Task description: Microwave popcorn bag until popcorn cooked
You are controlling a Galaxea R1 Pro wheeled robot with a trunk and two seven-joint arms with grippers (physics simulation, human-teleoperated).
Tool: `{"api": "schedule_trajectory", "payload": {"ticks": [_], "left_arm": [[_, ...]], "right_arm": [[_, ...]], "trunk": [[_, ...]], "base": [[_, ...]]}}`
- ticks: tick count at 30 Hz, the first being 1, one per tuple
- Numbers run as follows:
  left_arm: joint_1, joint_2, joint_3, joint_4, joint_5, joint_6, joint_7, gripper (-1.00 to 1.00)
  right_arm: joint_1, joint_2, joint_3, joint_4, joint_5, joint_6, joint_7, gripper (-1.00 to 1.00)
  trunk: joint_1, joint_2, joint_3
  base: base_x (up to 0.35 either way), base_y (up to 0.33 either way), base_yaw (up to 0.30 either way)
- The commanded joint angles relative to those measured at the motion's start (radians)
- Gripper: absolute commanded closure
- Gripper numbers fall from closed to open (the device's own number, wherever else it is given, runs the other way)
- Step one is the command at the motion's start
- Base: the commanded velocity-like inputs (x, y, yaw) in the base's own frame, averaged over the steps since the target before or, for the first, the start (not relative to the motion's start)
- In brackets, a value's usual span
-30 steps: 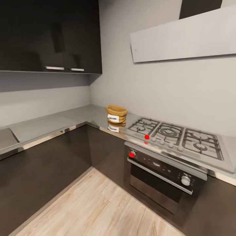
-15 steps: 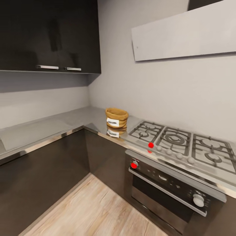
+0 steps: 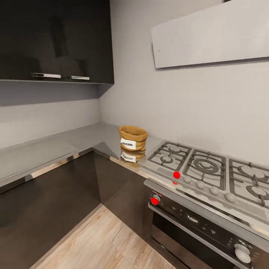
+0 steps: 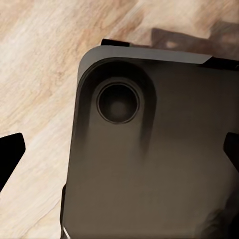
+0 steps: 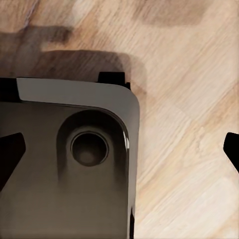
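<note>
Mustard-tan popcorn bag with white label; steel-grey countertop; glossy dark cabinets; pale wood floor.

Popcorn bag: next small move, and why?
Probably keep driving the base toward the corner. The popcorn bag sits upright on the countertop beside the gas hob, far off in the head view, and both wrist cameras look down at the robot base and floor, so no reach seems possible yet.
</note>
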Motion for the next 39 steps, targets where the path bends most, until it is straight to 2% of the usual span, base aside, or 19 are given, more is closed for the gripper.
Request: {"api": "schedule_trajectory", "payload": {"ticks": [1,7,39], "left_arm": [[0.000,0.000,0.001,0.000,0.006,-0.003,0.002,-1.00],[0.000,-0.004,0.002,0.000,0.007,-0.005,0.004,-1.00],[0.000,-0.001,0.002,0.000,0.007,-0.008,0.004,-1.00]], "right_arm": [[-0.001,-0.001,-0.009,0.003,0.009,-0.005,0.002,-1.00],[-0.001,0.000,-0.008,0.003,0.010,-0.005,0.002,-1.00],[-0.001,-0.001,-0.009,0.003,0.011,-0.006,0.002,-1.00]], "trunk": [[0.000,-0.001,-0.001],[0.000,-0.001,-0.001],[-0.123,0.223,0.099]], "base": [[0.011,0.000,0.000],[0.002,0.000,0.000],[0.000,0.000,0.000]]}}
